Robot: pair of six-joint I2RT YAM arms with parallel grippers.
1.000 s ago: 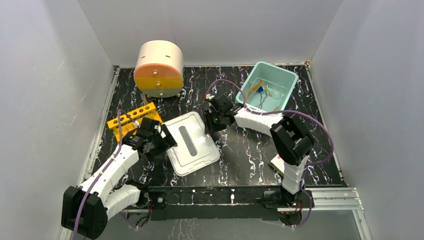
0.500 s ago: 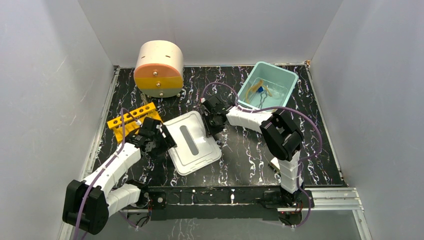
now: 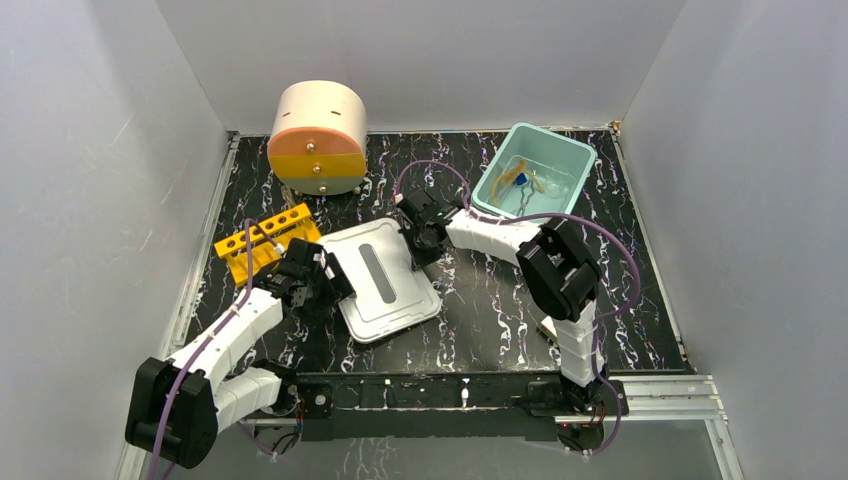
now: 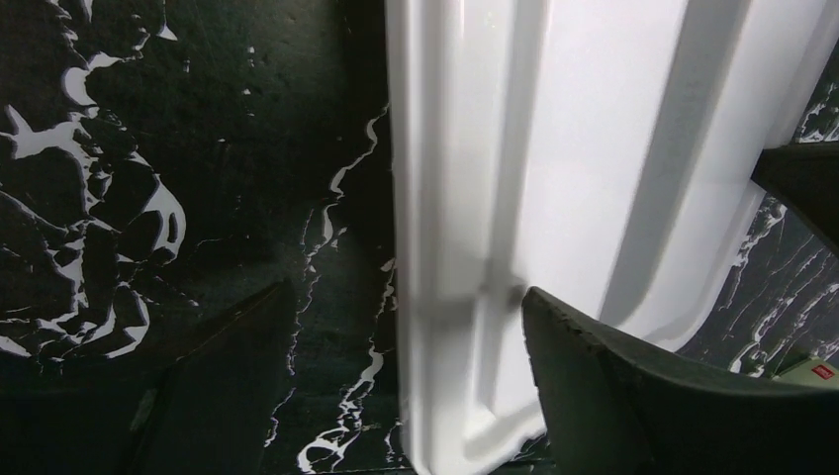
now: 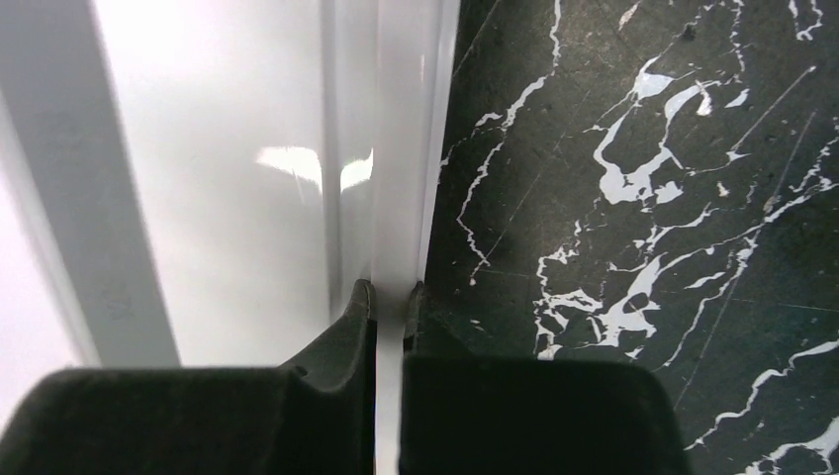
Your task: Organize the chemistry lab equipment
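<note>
A white bin lid (image 3: 392, 298) lies flat on the black marble table. My right gripper (image 3: 421, 246) is shut on its right rim; in the right wrist view the fingers (image 5: 358, 317) pinch the thin white rim (image 5: 401, 148). My left gripper (image 3: 326, 280) stands open astride the lid's left edge (image 4: 435, 198), one finger (image 4: 247, 336) over the table and the other over the lid. The teal bin (image 3: 560, 150) at the back right holds an amber hose (image 3: 510, 177), a blue-tipped piece (image 3: 521, 179) and a wire clamp (image 3: 525, 202). The orange-yellow holed rack (image 3: 262, 240) sits left of the lid.
A round cream and orange drawer unit (image 3: 318, 138) stands at the back left. A small box (image 3: 552, 326) lies half hidden beside the right arm's base. Grey walls close in the table on three sides.
My right gripper shut on the lid's right rim. The lid shifted and turned slightly. My left gripper stayed at the lid's left edge.
</note>
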